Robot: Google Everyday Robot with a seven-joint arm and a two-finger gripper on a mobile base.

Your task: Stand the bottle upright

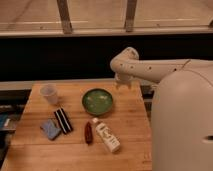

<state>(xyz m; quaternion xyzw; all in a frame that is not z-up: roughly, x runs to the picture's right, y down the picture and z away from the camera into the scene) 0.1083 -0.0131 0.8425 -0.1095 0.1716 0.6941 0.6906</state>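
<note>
A slim white bottle [106,136] lies on its side on a wooden table [30,150], toward 5 o'clock from the table's centre, with its cap pointing to 11 o'clock. A small red-brown object [88,132] lies just beside it at 9 o'clock, and a green bowl [97,101] sits near at 12. The gripper [122,81] hangs at 1 o'clock over the far table edge, well apart, holding nothing; it is part open. Risks: the round bottle may roll when touched, the gripper may knock the red-brown object, and the narrow base may topple on release.
</note>
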